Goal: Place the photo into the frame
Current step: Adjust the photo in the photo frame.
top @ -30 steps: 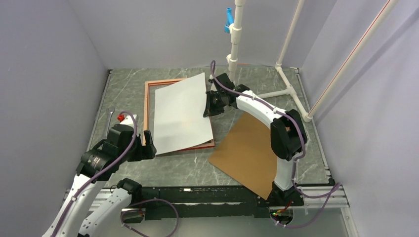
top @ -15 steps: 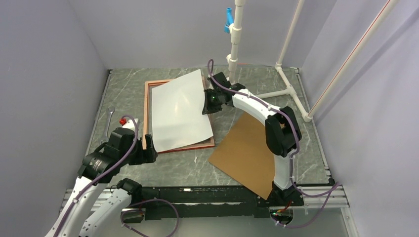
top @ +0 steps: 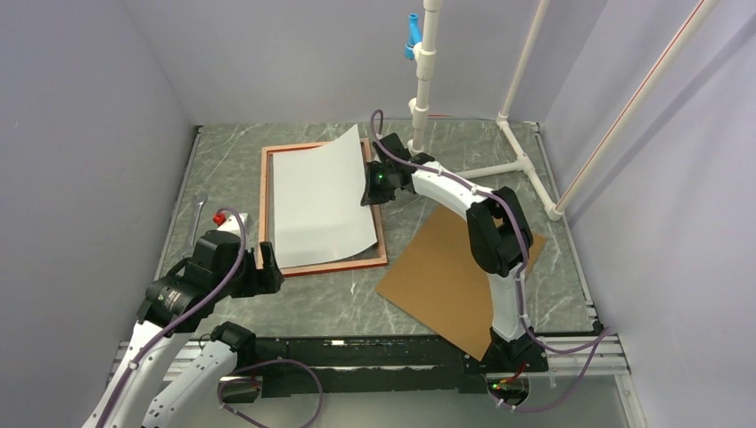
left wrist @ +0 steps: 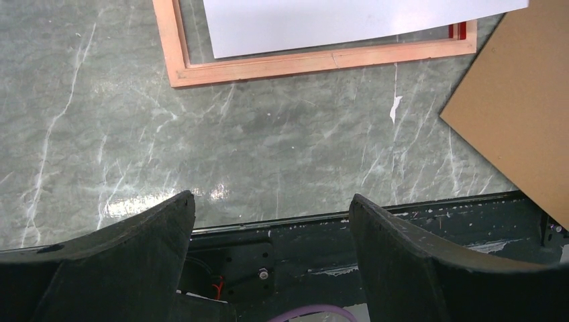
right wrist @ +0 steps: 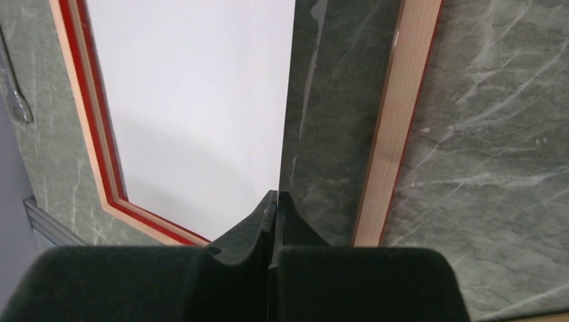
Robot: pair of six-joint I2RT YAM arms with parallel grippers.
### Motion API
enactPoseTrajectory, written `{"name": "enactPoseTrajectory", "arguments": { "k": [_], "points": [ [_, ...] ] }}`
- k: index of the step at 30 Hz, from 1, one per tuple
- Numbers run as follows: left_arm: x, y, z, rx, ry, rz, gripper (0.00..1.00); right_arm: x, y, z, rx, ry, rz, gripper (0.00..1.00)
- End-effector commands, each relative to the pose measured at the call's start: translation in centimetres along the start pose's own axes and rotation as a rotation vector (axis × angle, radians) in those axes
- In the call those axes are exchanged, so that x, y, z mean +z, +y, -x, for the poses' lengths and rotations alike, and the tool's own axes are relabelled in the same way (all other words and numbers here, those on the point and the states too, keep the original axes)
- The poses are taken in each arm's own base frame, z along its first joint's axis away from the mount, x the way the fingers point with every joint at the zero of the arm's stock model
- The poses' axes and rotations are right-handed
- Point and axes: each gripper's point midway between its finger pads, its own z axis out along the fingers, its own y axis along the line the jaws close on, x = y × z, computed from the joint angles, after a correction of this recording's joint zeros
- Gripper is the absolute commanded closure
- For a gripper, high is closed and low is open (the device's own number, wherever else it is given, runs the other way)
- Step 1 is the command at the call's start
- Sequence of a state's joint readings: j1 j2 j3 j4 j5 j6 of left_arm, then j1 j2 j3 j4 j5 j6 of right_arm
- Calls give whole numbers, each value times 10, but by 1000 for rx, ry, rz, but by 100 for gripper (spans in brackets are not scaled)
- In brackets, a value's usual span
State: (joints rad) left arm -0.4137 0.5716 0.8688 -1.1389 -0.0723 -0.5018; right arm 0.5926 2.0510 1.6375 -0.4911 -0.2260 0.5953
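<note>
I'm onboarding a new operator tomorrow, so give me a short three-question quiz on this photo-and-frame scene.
1. Which side of the photo, lying partly over the frame, faces up?
2. True or false: the left end effector is open and holds nothing.
3. What does the right end effector pinch? A. the photo's edge B. the brown board C. the frame
Key: 1. the plain white side; 2. true; 3. A

White-backed photo (top: 316, 201), orange-brown frame (top: 265, 205), grey-green marbled table (top: 357, 303)
</note>
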Motion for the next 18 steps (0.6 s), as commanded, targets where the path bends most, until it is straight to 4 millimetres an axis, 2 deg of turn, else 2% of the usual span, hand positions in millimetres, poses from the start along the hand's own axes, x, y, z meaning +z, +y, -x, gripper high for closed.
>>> {"name": "enactPoseTrajectory", "arguments": {
  "k": [1,18],
  "points": [
    [-12,-5,11,-17,-44,-24,12,2,17,18,-2,-47,49,100],
    [-9,-3,6,-21,-38,-20,13,16,28,6,37,-26,93,100]
  ]
}}
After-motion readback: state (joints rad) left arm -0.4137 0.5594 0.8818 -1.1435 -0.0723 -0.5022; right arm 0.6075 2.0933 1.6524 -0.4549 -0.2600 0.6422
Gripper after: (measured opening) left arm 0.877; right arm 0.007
